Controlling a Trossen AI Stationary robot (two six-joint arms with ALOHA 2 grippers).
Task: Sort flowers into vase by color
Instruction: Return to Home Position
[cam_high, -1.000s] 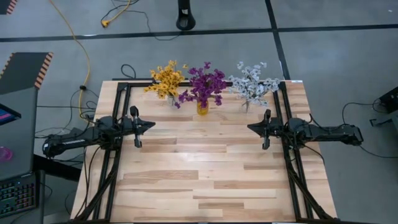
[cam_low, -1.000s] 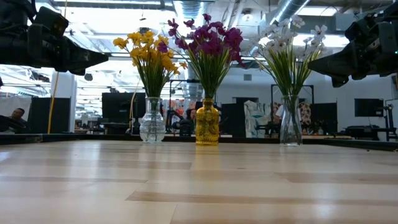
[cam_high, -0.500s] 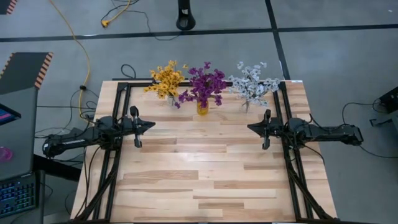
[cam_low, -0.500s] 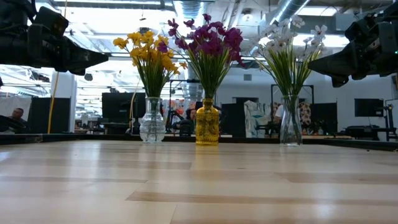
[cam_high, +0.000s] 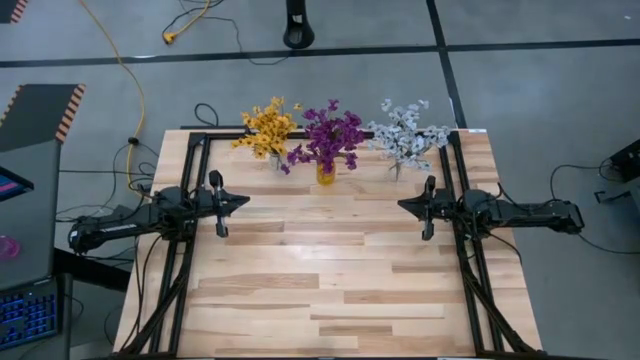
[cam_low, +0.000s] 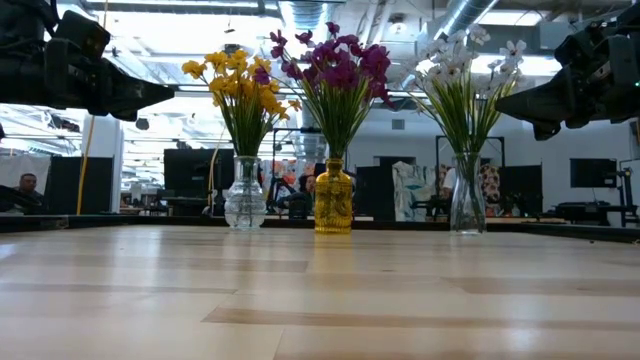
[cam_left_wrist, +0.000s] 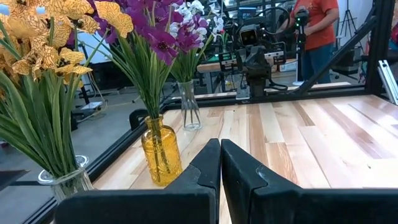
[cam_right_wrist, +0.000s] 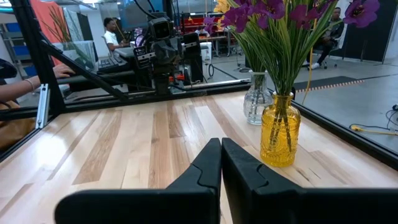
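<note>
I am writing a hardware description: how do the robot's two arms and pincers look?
Both arms, left arm and right arm, are matte black, slender and jointed. The left pincer and right pincer each taper into two dark wedge-shaped fingers.

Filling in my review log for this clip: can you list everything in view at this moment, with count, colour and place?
table: one, light wood, under both arms
yellow flowers: one bunch, far edge, left
purple flowers: one bunch, far edge, middle
white flowers: one bunch, far edge, right
clear vases: two, holding the yellow and the white bunches
yellow vase: one, holding the purple bunch
frame: black, along the table's edges
people: several, one in an orange top, in the room beyond the table
left gripper: dark, shut, empty, above the table's left side
right gripper: dark, shut, empty, above the table's right side
</note>
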